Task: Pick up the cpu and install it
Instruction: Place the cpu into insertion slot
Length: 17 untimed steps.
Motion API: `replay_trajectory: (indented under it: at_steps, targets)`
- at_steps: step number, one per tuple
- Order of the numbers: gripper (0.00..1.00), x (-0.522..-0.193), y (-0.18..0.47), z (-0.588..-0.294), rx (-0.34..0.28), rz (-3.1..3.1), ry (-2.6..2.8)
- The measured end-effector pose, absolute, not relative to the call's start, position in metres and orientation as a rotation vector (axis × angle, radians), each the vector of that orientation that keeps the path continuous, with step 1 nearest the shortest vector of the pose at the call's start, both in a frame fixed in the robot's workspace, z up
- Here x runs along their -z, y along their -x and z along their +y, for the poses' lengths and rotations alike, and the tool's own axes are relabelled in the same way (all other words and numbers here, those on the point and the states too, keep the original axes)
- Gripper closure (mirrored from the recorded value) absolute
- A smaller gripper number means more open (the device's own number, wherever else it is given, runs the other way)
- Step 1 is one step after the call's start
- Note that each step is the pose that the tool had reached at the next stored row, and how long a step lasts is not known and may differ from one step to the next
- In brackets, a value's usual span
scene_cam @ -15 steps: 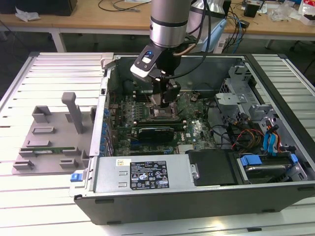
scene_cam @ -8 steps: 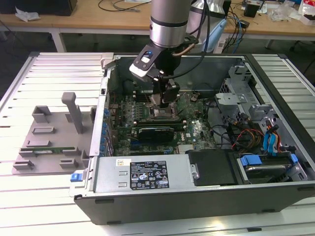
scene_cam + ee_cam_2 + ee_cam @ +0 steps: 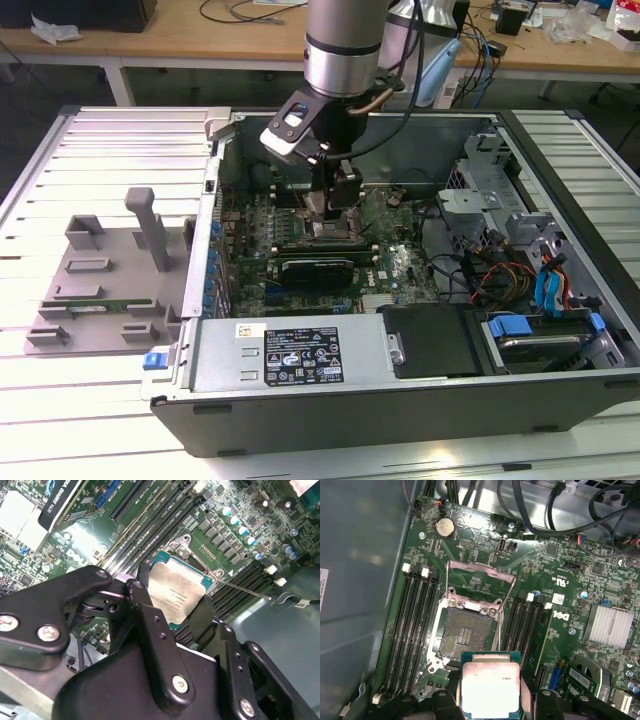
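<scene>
Tool (image 3: 491, 704) pinches cpu (image 3: 491, 686) flat by two edges, hanging near the open, empty socket (image 3: 462, 632).

Arm: silver-grey cylindrical metal arm (image 3: 343, 45) drops in from the top centre of the exterior view.
Wrist: black wrist block (image 3: 325, 120) just beneath it.
Tool: black two-fingered tool (image 3: 332, 205) points straight down, mid-frame.
Fingers: black fingers (image 3: 147, 620) clamp opposite edges of the square silver-topped cpu (image 3: 177, 592).
</scene>
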<state>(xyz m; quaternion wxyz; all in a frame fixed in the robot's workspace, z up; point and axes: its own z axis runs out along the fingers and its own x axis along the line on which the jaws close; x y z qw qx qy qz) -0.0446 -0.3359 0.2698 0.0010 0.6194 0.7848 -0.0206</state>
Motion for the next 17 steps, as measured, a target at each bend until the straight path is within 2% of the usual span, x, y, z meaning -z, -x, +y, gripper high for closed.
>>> replay_trajectory:
  at_steps: [17]
  targets:
    - [0.45, -0.2687, 0.0446, -0.3359, 0.066, 2.327, -2.110]
